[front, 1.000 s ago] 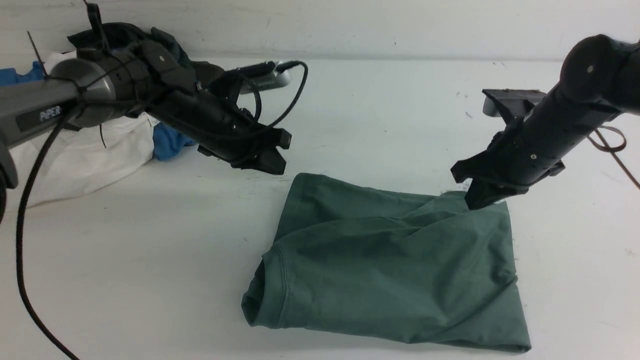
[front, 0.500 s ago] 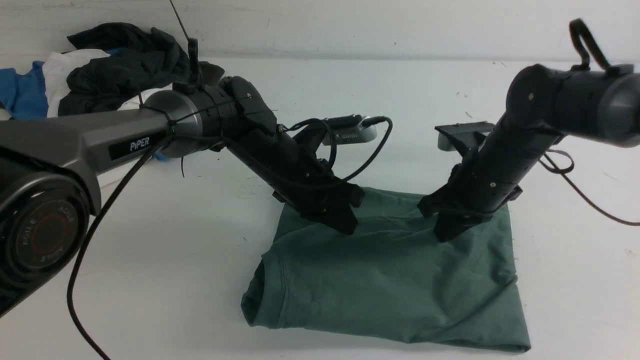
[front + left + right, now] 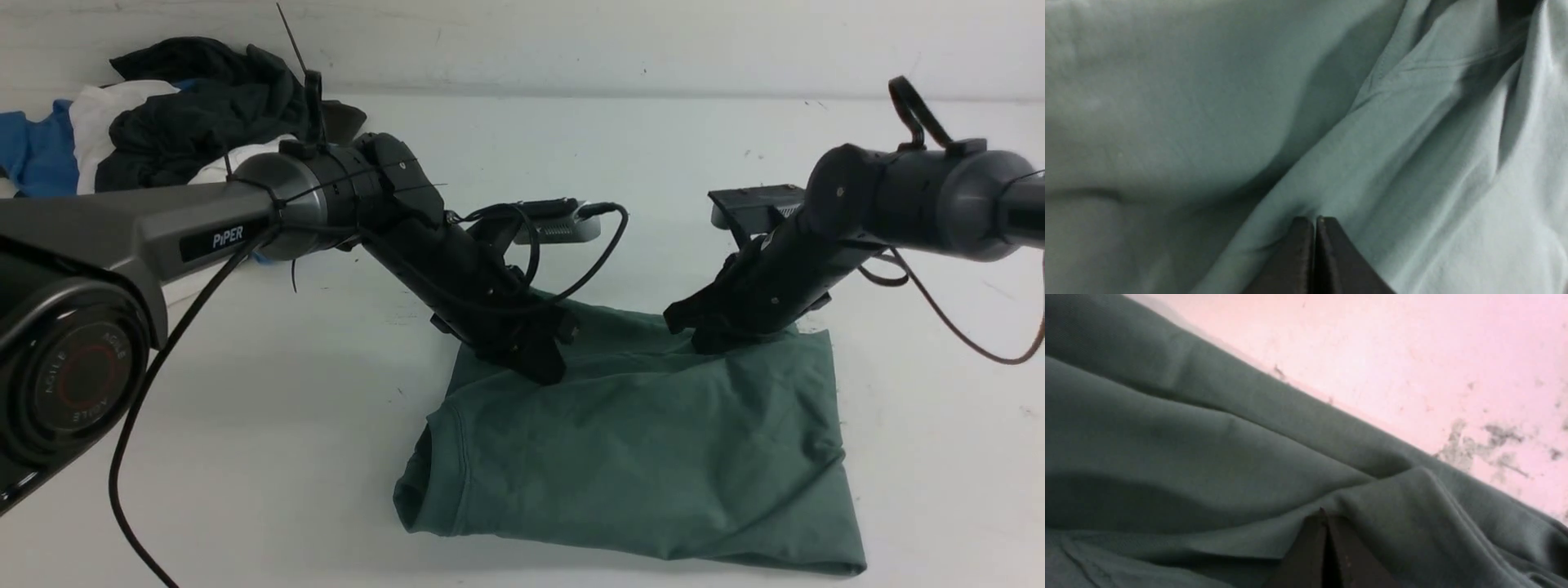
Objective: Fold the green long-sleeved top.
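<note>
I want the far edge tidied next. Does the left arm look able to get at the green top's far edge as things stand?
Probably yes: the left gripper, jaws shut, already rests on the green top near its far edge, with nothing between. The right gripper sits apart.

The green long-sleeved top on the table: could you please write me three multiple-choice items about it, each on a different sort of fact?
1. Where are both gripper tips?
A. On the top's far part
B. On its near edge
C. Over the clothes pile

2. What colours show in the clothes pile?
A. Red, yellow
B. Black, white, blue
C. Only green

3. How do both grippers' jaws stand?
A. Wide open
B. Shut
C. Gripping a cable

Key: 1 A, left gripper and right gripper press the green long-sleeved top there; 2 B, seen in the pile; 3 B, both wrist views show fingers together.
</note>
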Action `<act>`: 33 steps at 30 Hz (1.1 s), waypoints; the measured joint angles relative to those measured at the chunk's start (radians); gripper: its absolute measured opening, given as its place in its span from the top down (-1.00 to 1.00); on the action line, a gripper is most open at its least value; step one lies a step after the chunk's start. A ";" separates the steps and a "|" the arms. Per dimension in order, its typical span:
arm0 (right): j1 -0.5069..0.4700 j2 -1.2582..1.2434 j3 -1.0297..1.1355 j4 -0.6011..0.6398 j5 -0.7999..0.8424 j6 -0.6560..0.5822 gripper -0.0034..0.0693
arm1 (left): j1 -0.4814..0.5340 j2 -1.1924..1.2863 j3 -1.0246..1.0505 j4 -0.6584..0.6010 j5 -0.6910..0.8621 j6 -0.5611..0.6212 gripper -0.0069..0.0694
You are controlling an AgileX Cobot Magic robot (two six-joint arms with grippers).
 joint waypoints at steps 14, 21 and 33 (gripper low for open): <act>-0.041 -0.183 -0.001 -0.095 0.252 0.021 0.94 | -0.001 -0.031 0.000 0.011 0.102 -0.001 0.83; -0.055 -0.183 0.054 -0.117 0.290 0.030 0.94 | -0.033 -0.061 0.000 0.026 0.149 -0.004 0.83; -0.059 -0.059 0.058 -0.114 0.222 0.059 0.94 | -0.040 -0.017 0.000 0.253 0.092 -0.149 0.83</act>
